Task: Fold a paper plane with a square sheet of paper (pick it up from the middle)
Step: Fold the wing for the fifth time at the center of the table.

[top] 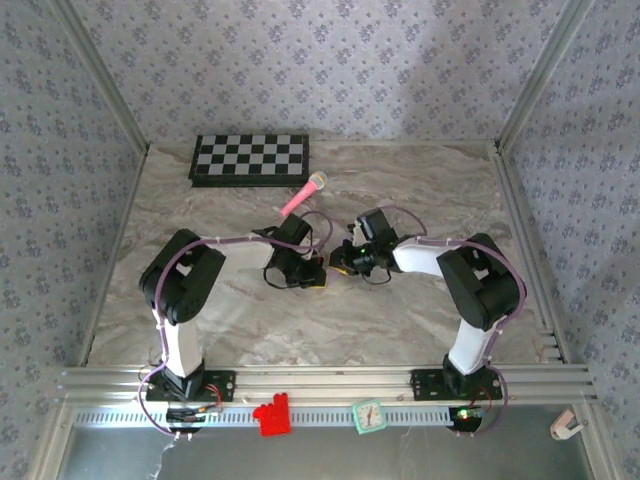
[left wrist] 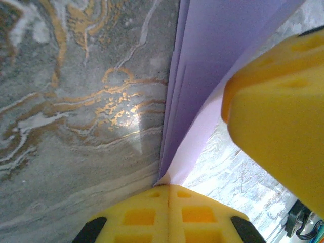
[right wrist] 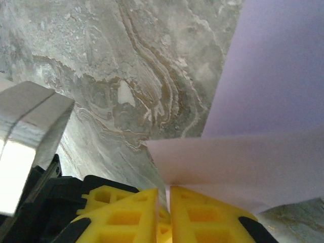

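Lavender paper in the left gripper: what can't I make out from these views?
- Left wrist: thin pale-lavender folded paper runs off the top edge; left gripper covers its pinched end.
- Right wrist: top and right edges cut it; right gripper hides its near edge.
- Top external: too small, tucked between both grippers; fold stage unreadable.

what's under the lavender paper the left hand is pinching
Marbled tabletop shows beneath the lavender paper, pinched by the left hand. The patch directly under the sheet is covered.

Paper (left wrist: pixel 212 61) at table's (top: pixel 420 190) middle, microphone (top: pixel 304 194) behind, board (top: pixel 250 160) at rear.
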You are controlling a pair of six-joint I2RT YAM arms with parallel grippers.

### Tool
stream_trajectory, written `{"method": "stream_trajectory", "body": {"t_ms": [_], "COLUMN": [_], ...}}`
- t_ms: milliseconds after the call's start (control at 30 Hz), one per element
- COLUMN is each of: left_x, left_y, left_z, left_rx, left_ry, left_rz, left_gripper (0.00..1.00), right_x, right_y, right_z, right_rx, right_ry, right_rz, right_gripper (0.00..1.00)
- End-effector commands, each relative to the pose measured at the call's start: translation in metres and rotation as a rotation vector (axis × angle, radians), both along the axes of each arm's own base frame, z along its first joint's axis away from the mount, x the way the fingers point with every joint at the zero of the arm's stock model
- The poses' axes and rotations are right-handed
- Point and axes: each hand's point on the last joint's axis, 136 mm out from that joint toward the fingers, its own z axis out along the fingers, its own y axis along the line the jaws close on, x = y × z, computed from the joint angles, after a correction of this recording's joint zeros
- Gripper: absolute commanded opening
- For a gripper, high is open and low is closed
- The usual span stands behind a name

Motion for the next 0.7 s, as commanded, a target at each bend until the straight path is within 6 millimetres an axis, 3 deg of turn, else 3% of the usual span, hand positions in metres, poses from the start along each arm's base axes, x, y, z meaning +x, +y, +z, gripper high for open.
{"method": "stream_trajectory", "body": {"t_ms": [0,200,433,667], "left_x": [-0.005,-0.003,0.005,0.004], "left_y": [0.003,0.001,-0.013,-0.013], "left_z": [-0.008,0.000,0.034,0.020], "left_rx": [0.041,0.029,-0.069,-0.039], "left_ry": [0.019,0.001,-0.063,-0.025], "left_rz": [-0.017,-0.017,-0.031,-0.035], "left_gripper": [0.00,0.00,0.03,0.05], "right_x": [-0.013,-0.015,-0.017,-0.015], "right_y": [-0.005,-0.007,-0.011,-0.012], "right_z": [-0.012,-0.025,-0.035,-0.038], "right_rx": [-0.034,-0.062,-0.090,-0.092], "right_ry": [0.052,0.080,0.098,0.104], "right_rz": [-0.009,-0.005,-0.007,-0.012], "right_gripper": [0.13,0.13,0.13,0.12]}}
